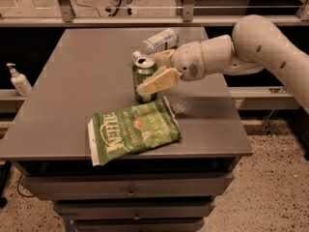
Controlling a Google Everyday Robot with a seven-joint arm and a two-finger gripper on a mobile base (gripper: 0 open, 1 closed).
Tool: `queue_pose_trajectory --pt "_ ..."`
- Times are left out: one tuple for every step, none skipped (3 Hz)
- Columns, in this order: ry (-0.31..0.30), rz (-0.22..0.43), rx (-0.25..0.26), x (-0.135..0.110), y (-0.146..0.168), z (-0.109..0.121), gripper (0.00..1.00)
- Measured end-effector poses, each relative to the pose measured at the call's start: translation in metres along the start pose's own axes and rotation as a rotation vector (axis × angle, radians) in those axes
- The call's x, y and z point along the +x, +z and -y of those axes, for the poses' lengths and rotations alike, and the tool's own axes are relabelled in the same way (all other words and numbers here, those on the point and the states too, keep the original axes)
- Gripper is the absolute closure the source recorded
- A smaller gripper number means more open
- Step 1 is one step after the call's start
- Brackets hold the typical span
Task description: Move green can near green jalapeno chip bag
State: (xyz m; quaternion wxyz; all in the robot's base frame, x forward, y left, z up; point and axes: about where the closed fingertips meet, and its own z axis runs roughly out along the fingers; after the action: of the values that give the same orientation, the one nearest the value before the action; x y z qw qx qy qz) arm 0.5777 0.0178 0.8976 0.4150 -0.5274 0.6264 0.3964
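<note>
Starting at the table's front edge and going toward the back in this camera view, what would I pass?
green jalapeno chip bag → green can, with the gripper open around it from the right → clear plastic bottle lying on its side.

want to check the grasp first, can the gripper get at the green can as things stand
Probably yes: the gripper is at the green can, fingers on either side of it, nothing in between. The chip bag lies in front, clear of them.
</note>
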Motion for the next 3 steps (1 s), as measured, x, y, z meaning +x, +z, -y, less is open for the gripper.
queue_pose_trajectory --pt "-0.014 0.008 0.021 -0.004 -0.012 -0.01 0.0" --pt "-0.046 0.035 0.072 -0.016 -0.046 -0.014 0.0" --pt "-0.101 0.067 0.187 -0.039 -0.117 -0.013 0.0"
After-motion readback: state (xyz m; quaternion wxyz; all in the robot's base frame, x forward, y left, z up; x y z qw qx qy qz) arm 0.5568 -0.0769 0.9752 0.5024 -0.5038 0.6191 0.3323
